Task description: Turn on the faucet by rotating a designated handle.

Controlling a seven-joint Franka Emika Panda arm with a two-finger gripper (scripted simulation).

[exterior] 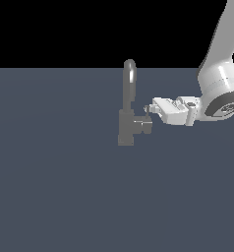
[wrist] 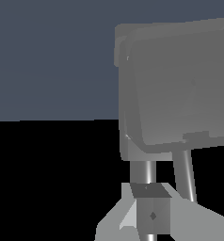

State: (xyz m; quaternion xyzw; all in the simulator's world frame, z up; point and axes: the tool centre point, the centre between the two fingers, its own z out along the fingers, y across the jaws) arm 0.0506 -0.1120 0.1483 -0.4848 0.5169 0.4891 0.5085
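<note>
The handle (exterior: 144, 126) is a short grey stub sticking out of the faucet (exterior: 127, 125) toward 3 o'clock in the exterior view, with a thin pin (exterior: 148, 113) standing up at its end. The faucet sits near the middle of the dark grey floor (exterior: 55, 187), and its tall bent spout (exterior: 129, 81) points to 12 o'clock. The gripper (exterior: 149, 109) is right at the pin, coming in from 3 o'clock. I cannot tell how wide its fingers are
</note>
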